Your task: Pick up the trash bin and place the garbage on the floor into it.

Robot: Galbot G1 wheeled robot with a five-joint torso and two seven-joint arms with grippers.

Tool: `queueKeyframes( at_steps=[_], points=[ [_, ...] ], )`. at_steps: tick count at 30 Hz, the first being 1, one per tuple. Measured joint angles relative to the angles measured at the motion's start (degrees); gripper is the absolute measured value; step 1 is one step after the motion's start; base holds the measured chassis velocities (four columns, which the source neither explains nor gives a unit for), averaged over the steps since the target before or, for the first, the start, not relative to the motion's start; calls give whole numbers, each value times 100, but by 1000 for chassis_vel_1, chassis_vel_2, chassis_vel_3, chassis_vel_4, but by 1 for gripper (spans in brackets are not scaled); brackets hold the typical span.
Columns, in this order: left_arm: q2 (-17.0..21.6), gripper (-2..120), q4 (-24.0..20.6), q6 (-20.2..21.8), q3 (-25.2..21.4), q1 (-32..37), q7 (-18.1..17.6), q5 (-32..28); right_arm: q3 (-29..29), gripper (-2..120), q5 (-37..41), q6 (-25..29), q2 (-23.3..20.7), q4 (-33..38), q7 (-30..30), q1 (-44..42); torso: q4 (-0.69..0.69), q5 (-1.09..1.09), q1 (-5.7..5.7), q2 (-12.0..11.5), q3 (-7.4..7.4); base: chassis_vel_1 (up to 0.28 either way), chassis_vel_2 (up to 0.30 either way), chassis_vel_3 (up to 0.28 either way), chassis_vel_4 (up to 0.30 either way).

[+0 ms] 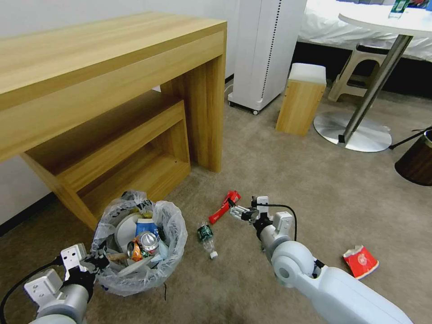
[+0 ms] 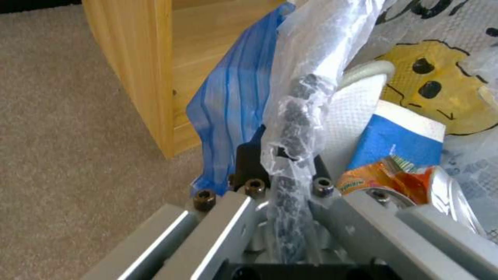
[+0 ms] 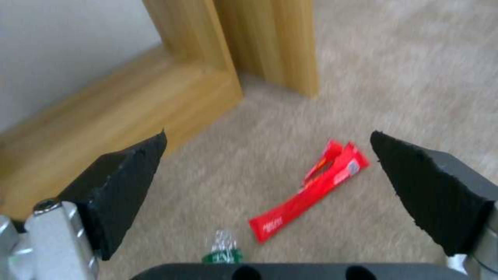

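Lying beyond open right claw point(image 3: 267, 163), red packet point(image 3: 311, 190)

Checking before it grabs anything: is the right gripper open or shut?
Open. The right gripper has its two black pads spread wide apart above the floor, with the red packet lying between them, untouched.

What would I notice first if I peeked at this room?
Probably the trash bin, stuffed full beside the wooden desk, its rim pinched by the left end effector. Next, the long red packet on the floor, with the open right end effector hovering over it, a green bottle nearby.
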Motion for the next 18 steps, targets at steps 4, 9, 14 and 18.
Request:
queueKeyframes(
  at_steps=[4, 9, 14, 18],
  points=[
    [-51, 0, 0, -22, -2, 45, 11, 45, -428, 100, 476, -403, 240, -360, 219, 519, 0, -1, -1, 0, -2, -29, 45, 18, -37],
    [-127, 0, -15, -43, -2, 64, 28, 93, -803, 100, 991, -1042, 581, -877, 599, 976, 1, 0, -1, 0, -2, 0, 0, 0, 0],
    [-152, 0, -18, -66, -11, 73, 39, 110, -1037, 100, 1298, -1716, 866, -1238, 961, 1164, 1, -1, -1, 0, -2, 0, 0, 0, 0],
    [-177, 0, -18, -88, -20, 75, 43, 119, -1315, 100, 1289, -1888, 1154, -1647, 1014, 1319, 1, 0, -1, 0, -1, 0, 0, 0, 0]
  ],
)
